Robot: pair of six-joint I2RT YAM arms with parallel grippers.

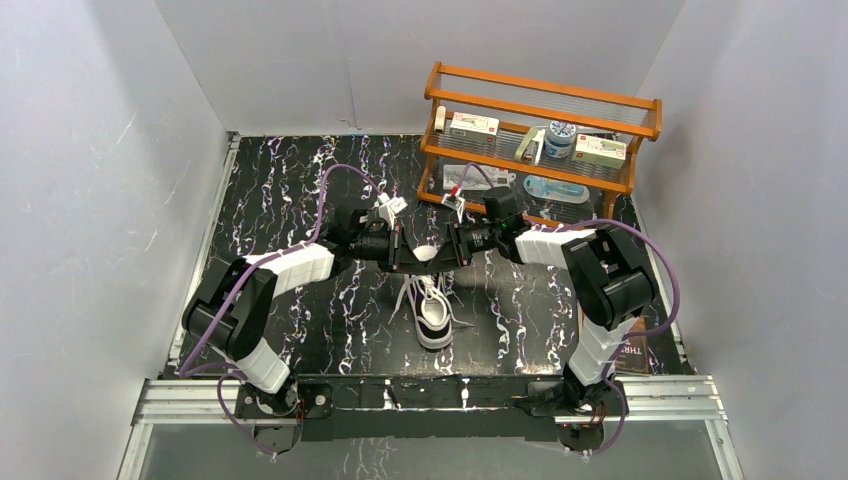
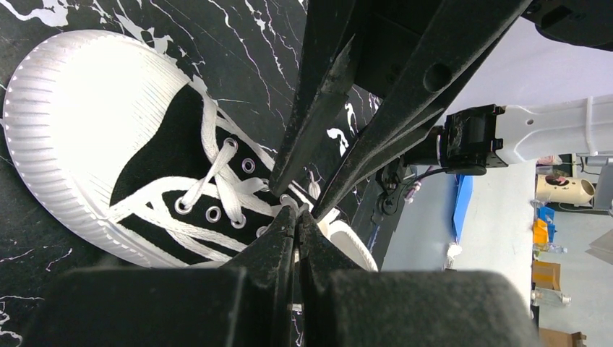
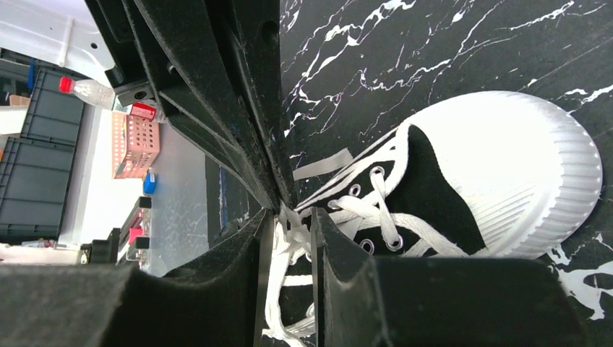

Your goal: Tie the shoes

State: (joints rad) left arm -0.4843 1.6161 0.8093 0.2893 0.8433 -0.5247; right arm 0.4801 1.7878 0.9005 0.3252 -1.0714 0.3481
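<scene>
The black canvas sneaker point(image 1: 434, 318) with white sole and toe cap lies mid-table, heel toward the arm bases. Its white laces point(image 1: 409, 296) hang loose over its left side. Both grippers meet over the shoe's front half, tip to tip. My left gripper point(image 1: 418, 262) point(image 2: 296, 211) is nearly fully shut, with a sliver of white lace at its tips above the eyelets of the sneaker point(image 2: 144, 181). My right gripper point(image 1: 440, 256) point(image 3: 293, 213) is closing on a bunched strand of lace point(image 3: 283, 267) that runs down between its fingers. The sneaker point(image 3: 448, 181) lies just beyond it.
An orange wooden rack point(image 1: 540, 130) with small boxes and a jar stands at the back right, close behind the right arm. A dark booklet point(image 1: 630, 355) lies at the table's right edge. Grey walls close in the left, back and right sides.
</scene>
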